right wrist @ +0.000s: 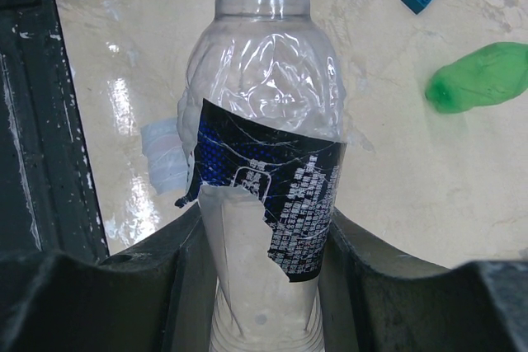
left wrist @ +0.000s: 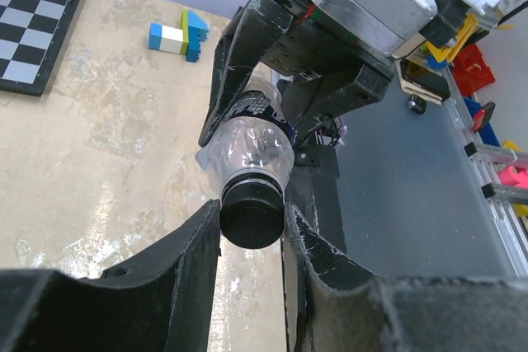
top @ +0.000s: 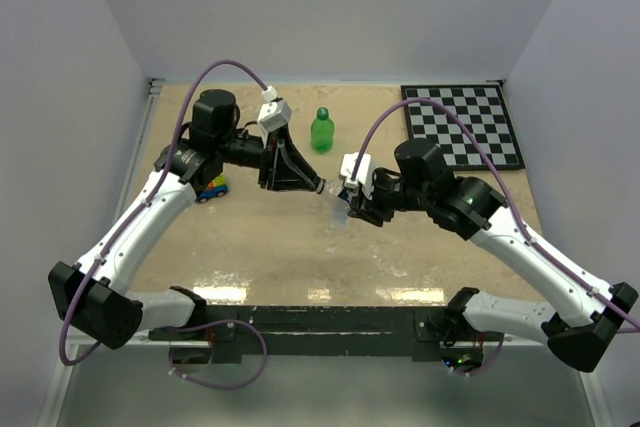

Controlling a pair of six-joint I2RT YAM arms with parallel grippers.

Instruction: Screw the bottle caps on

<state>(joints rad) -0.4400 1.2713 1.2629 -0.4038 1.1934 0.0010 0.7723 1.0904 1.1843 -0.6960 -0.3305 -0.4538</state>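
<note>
1. While your right gripper (right wrist: 264, 257) pinches the clear bottle (right wrist: 264, 113) around its lower body, the bottle hangs above the table (top: 260, 247) between both arms.
2. Your left gripper (left wrist: 252, 232) is clamped on the black cap (left wrist: 252, 213), which sits on that bottle's neck.
3. Your green bottle (top: 320, 132) lies on its side farther back, well apart.

The whole counter (top: 300, 267) is viewed from high behind the arm bases, looking down and forward. The clear bottle (right wrist: 264, 96) is seen very close from opposite ends by the wrist cameras, one sighted along the left gripper (left wrist: 252, 218), the other along the right gripper (right wrist: 266, 232). The chessboard (top: 463, 125) is shared by the top and left views, the green bottle (top: 321, 131) by the top and right.
</note>
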